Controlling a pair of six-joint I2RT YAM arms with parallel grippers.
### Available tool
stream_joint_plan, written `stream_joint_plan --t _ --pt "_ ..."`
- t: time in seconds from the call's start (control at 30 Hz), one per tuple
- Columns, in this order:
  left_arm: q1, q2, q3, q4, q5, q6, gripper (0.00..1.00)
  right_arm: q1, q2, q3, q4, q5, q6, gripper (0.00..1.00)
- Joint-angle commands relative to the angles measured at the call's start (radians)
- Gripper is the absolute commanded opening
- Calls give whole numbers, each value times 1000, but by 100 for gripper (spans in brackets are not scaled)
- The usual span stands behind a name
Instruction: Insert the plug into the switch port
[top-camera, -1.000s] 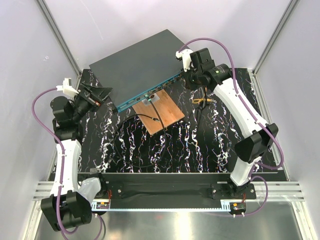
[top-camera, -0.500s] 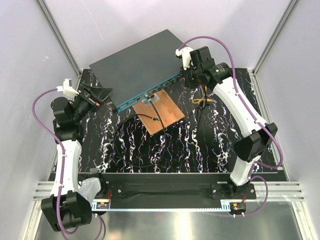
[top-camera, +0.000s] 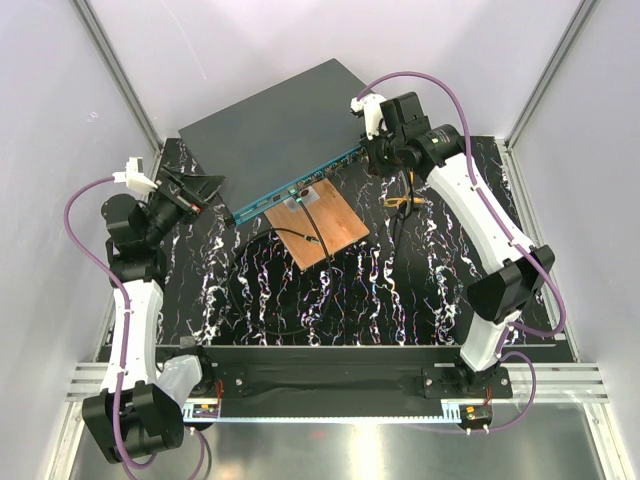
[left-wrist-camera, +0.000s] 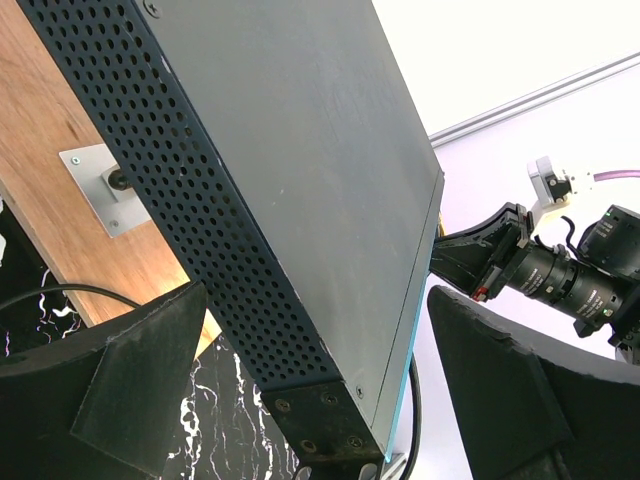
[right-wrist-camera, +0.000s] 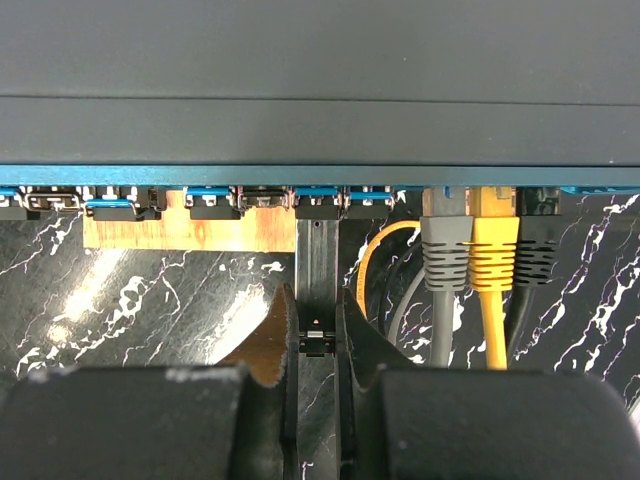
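Your right gripper (right-wrist-camera: 317, 345) is clamped on the black plug (right-wrist-camera: 317, 265), its tip just ahead of the fingers (right-wrist-camera: 272, 345) at the ports (right-wrist-camera: 320, 200) of the switch (right-wrist-camera: 320, 120); seated or not, I can't tell. Push crooked and it may jam. Your left gripper (top-camera: 200, 187) gapes around the switch corner.

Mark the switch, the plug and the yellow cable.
switch (top-camera: 275, 130): top external view, dark top panel.
plug (right-wrist-camera: 318, 262): right wrist view, black body.
yellow cable (right-wrist-camera: 495, 250): right wrist view, ribbed boot.
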Motion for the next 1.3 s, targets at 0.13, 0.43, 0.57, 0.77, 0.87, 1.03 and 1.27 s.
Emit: stream_joint_plan --t 0.13,0.43,0.57,0.77,0.87,1.03,1.27 --pt "6 -9 1 78 20 1 99 0 14 35 20 -47 7 0" --pt "6 -7 1 83 22 -1 99 0 35 92 13 -66 -4 0" --pt "6 -6 -2 89 19 -4 99 1 43 114 5 -71 -10 0" --pt "6 -7 -8 89 19 -4 99 1 63 146 4 -53 4 0" --pt "6 -11 -8 89 20 -4 99 1 68 161 14 -31 16 0" --pt "6 -11 -8 88 17 -4 99 1 72 164 33 18 34 0" --pt "5 -12 -15 95 17 -4 99 1 55 177 45 -49 65 0"
